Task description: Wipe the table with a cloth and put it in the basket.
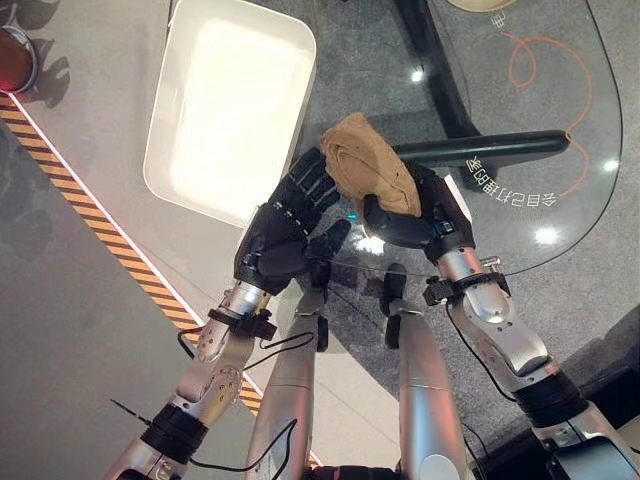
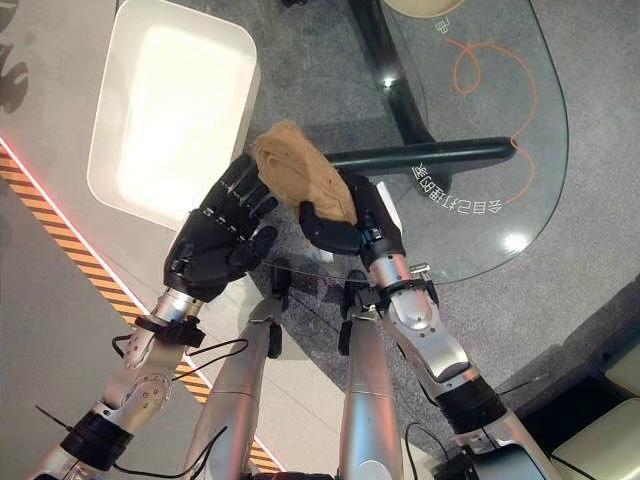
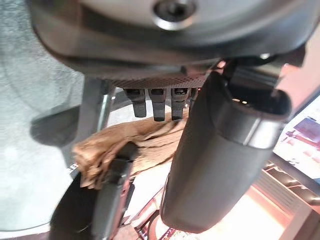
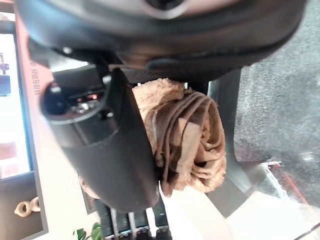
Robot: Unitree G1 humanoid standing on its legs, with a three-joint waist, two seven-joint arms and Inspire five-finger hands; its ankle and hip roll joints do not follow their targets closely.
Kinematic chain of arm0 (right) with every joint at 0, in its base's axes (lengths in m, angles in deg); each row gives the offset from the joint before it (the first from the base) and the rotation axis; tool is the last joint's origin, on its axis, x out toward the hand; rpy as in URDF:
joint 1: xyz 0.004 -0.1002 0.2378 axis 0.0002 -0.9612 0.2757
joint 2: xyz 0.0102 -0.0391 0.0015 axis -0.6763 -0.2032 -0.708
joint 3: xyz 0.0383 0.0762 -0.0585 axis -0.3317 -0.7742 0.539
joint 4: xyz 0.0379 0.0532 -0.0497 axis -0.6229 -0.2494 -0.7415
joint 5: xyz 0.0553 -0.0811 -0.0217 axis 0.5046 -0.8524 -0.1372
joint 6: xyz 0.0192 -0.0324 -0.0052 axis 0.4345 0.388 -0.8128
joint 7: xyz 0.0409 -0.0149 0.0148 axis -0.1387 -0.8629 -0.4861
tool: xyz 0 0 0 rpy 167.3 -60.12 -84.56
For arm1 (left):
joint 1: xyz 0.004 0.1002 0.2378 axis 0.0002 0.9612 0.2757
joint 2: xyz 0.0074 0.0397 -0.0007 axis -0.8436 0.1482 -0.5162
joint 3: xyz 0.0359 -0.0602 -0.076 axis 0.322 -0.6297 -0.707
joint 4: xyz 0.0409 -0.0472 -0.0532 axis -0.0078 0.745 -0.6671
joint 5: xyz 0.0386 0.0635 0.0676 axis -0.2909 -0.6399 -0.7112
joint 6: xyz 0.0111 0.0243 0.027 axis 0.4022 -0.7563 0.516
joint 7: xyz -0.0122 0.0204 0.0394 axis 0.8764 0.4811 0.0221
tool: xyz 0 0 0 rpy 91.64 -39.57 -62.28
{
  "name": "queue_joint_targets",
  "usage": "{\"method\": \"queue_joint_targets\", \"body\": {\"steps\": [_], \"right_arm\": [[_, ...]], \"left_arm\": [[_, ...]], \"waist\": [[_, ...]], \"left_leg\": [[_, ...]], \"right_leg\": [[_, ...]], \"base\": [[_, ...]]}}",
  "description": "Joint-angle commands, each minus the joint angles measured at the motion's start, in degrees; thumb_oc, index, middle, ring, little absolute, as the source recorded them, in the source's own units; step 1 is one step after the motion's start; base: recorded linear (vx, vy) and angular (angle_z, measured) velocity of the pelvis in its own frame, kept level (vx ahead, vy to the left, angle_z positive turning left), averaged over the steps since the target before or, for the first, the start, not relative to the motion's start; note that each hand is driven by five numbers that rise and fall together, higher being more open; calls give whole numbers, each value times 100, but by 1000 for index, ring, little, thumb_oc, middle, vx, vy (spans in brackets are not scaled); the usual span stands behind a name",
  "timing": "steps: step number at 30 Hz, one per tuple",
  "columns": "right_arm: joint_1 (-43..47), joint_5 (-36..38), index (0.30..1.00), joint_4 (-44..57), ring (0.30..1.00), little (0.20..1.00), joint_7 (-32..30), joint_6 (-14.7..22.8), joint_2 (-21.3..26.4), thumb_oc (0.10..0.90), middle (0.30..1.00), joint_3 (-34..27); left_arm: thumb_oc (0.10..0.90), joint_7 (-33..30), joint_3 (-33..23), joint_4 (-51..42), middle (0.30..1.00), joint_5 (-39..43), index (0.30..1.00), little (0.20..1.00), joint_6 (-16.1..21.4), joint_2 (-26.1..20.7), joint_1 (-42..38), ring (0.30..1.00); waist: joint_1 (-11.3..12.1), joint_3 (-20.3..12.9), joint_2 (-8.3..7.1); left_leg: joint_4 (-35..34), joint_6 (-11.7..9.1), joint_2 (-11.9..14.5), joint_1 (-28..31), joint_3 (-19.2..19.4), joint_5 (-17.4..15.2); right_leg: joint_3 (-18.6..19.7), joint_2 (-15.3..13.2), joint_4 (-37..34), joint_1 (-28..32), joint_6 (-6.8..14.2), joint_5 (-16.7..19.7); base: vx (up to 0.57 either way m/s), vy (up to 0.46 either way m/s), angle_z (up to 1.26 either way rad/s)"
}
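A crumpled brown cloth [image 1: 368, 165] is held well above the near left edge of the glass table [image 1: 520, 120]. My right hand [image 1: 425, 215] is shut on it, thumb [image 4: 105, 145] and fingers curled round the bundle [image 4: 192, 135]. My left hand [image 1: 285, 230] is open right beside it, off the table's edge, with straight fingers reaching up to the cloth's left side [image 3: 130, 145]; whether they touch it I cannot tell. The white basket [image 1: 160, 185], a shallow rounded-corner tub, stands on the glass table to the left of both hands.
The table's dark metal base [image 1: 480, 150] runs under the glass behind the cloth. An orange looped line [image 1: 545, 70] shows at the far side of the glass. Orange-and-black striped tape [image 1: 110, 240] crosses the floor at left, near the basket.
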Motion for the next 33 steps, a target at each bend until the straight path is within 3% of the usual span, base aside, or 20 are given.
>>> {"method": "queue_joint_targets", "body": {"steps": [1, 8, 15, 21, 27, 33], "right_arm": [[610, 85, 300, 1167, 300, 200, 365, 815, -89, 100, 300, 102], [663, -15, 300, 1075, 300, 200, 439, 808, -190, 100, 300, 392], [742, 141, 300, 1174, 300, 200, 324, 1182, -281, 100, 300, 267], [694, 89, 300, 1260, 300, 200, 432, 1098, -303, 100, 300, 186], [671, 226, 300, 1372, 300, 200, 589, 1648, -410, 100, 300, 47], [747, 60, 300, 1433, 300, 200, 713, 1574, -444, 100, 300, -33]], "left_arm": [[800, 453, 28, -748, 900, 277, 900, 900, 234, 158, 8, 900], [800, 574, 156, -761, 900, 569, 900, 900, 114, 322, -37, 900], [800, 429, 122, -640, 900, 540, 900, 900, 63, 409, -9, 900], [800, 499, 44, -622, 900, 700, 900, 900, 26, 501, 39, 900], [800, 698, -46, -495, 900, 1137, 900, 900, -20, 656, 144, 900], [800, 923, -182, -471, 900, 1531, 900, 900, -96, 847, 206, 900]], "waist": [[27, -138, 63], [44, -138, 47], [40, -138, 27], [24, -138, 31], [24, -138, 3], [25, -138, 21]], "left_leg": [[137, 441, -242, 256, 377, -488], [102, 439, -237, 255, 373, -472], [73, 428, -243, 291, 373, -480], [60, 425, -233, 312, 396, -482], [45, 415, -223, 361, 417, -503], [59, 411, -224, 369, 427, -520]], "right_leg": [[84, 396, -750, 70, 8, 850], [55, 377, -802, 83, 2, 868], [48, 397, -830, 120, 6, 863], [49, 399, -838, 127, 0, 866], [5, 402, -864, 183, 5, 857], [1, 403, -841, 167, -9, 839]], "base": [[0, 0, 0], [0, 0, 0], [0, 0, 0], [0, 0, 0], [2, -16, 0], [0, 0, 0]]}}
